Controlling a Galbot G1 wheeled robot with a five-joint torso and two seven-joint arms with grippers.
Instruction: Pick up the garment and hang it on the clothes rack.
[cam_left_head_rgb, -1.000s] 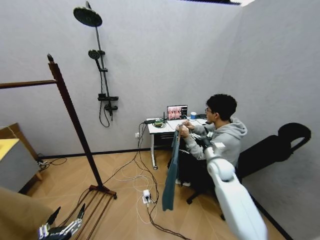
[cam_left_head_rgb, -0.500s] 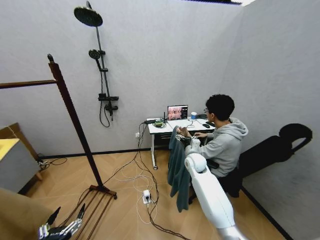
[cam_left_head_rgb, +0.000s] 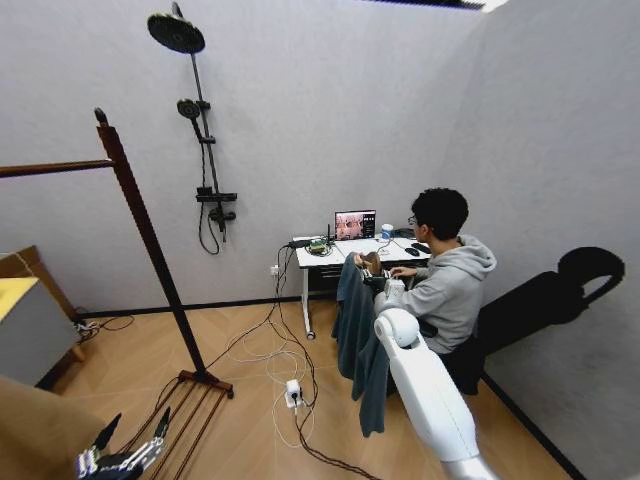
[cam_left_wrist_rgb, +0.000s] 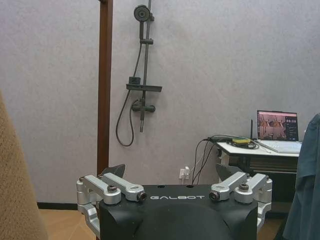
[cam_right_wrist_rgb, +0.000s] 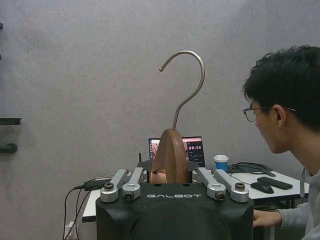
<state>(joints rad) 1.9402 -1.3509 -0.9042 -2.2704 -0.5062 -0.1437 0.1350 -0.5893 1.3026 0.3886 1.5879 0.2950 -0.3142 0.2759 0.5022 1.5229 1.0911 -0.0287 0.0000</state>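
The garment (cam_left_head_rgb: 356, 335), a dark teal top, hangs from a wooden hanger (cam_right_wrist_rgb: 172, 152) with a metal hook (cam_right_wrist_rgb: 188, 82). My right gripper (cam_left_head_rgb: 378, 272) is closing on the hanger in front of the desk, and in the right wrist view (cam_right_wrist_rgb: 172, 172) its fingers are closing around the wood just below the hook. The clothes rack (cam_left_head_rgb: 140, 225) stands well to the left, with its post (cam_left_wrist_rgb: 105, 85) showing in the left wrist view. My left gripper (cam_left_head_rgb: 120, 455) is parked low, and its fingers (cam_left_wrist_rgb: 170, 172) stand open. The garment's edge (cam_left_wrist_rgb: 307, 190) shows beyond them.
A person in a grey hoodie (cam_left_head_rgb: 450, 285) sits at a white desk (cam_left_head_rgb: 320, 258) right behind the garment. Cables and a power strip (cam_left_head_rgb: 293, 390) lie on the wood floor. A shower fixture (cam_left_head_rgb: 200, 130) is on the back wall. Tan fabric (cam_left_head_rgb: 35, 430) hangs at lower left.
The garment has turned from edge-on to broadside and shifted slightly right. My right arm has swung inward. One of the person's hands has dropped from the hanger toward the desk.
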